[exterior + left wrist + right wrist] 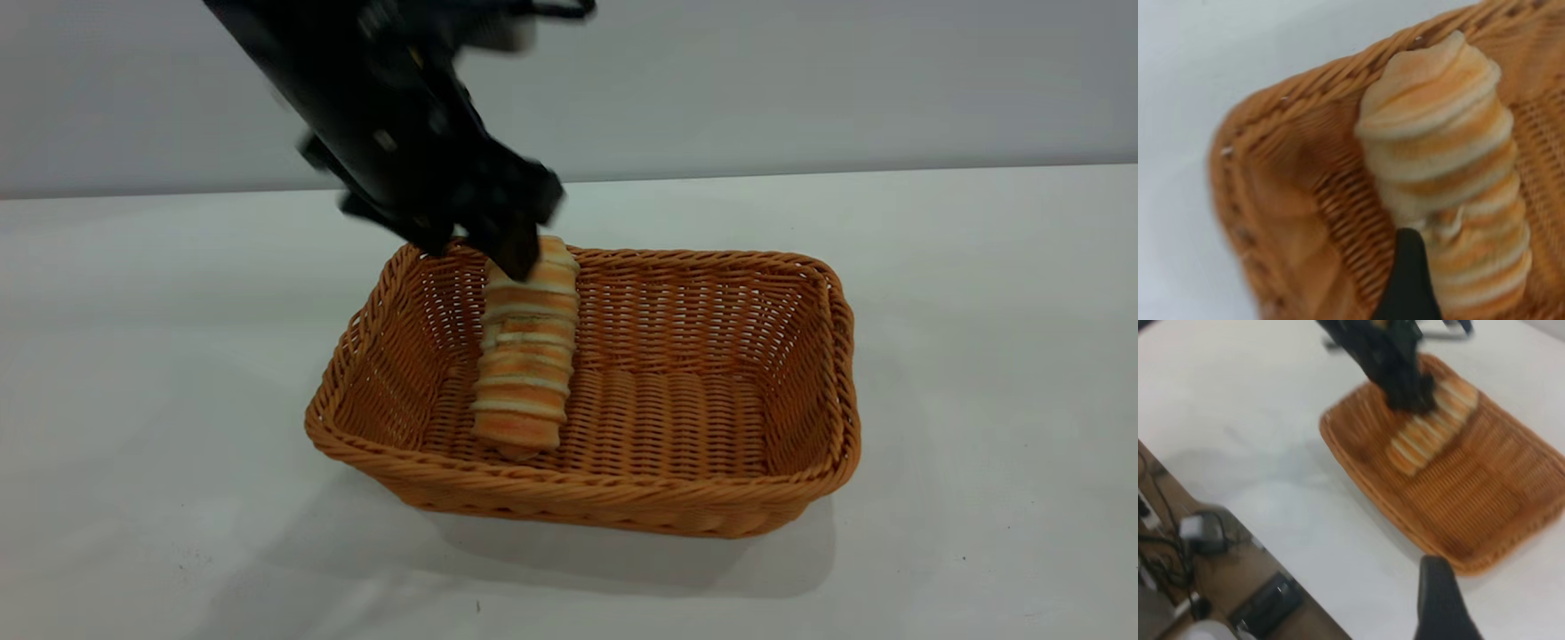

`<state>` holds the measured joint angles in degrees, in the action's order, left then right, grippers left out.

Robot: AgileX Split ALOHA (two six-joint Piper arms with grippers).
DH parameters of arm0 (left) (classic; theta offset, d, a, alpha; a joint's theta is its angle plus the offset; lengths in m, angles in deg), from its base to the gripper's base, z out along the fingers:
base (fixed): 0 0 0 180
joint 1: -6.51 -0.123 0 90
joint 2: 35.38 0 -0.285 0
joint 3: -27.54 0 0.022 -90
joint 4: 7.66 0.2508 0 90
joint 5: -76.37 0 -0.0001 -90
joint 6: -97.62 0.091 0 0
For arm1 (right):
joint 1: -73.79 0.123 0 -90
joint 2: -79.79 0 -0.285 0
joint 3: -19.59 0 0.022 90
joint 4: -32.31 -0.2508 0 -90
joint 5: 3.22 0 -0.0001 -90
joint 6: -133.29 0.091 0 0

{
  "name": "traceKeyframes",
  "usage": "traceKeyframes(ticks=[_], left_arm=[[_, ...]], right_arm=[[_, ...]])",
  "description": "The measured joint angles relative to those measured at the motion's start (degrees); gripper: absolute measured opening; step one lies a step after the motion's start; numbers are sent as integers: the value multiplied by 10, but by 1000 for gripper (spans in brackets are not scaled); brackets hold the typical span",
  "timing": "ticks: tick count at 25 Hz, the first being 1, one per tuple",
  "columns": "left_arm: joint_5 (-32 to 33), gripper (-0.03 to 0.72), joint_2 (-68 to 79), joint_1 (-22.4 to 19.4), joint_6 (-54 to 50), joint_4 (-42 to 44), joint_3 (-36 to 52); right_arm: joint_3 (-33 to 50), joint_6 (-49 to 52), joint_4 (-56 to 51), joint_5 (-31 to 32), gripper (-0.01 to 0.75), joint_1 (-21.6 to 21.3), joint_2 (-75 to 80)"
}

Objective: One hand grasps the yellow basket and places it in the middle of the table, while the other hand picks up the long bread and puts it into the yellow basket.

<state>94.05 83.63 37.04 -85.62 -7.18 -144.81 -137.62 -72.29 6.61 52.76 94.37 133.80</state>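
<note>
L gripper (507, 244) is over the basket's left-rear corner, fingers (1408, 280) open at the far end of the long bread (526, 347). Bread's long axis runs front-back, tilted, far end raised; near end looks like it's touching the floor of the yellow basket (800, 373), hard to confirm. Basket sits roughly mid table (133, 356). Next is prob. just moving away, bread stays tilted inside. R gripper is off-basket, well back; only one finger (1441, 603) shows, so can't tell its state.

Robot lab, bare white table (978, 356), grey wall (845, 80) (cables (1165, 547) underneath)
</note>
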Motion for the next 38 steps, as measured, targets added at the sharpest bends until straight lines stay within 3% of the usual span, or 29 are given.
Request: traceKeyframes(ticks=[10, 21, 27, 38], left_arm=[[140, 500, -251, -42, 24, 20, 0], [349, 487, -495, -42, 26, 58, 14], [379, 487, -640, -42, 24, 67, 119], [421, 486, -889, -42, -5, 66, 318]], right_arm=[[57, 63, 94, 23, 490, 0, -81], [102, 154, 187, 66, 490, 0, -242], [113, 182, 206, 106, 490, 0, -293], [247, 221, 240, 91, 490, 0, -380]])
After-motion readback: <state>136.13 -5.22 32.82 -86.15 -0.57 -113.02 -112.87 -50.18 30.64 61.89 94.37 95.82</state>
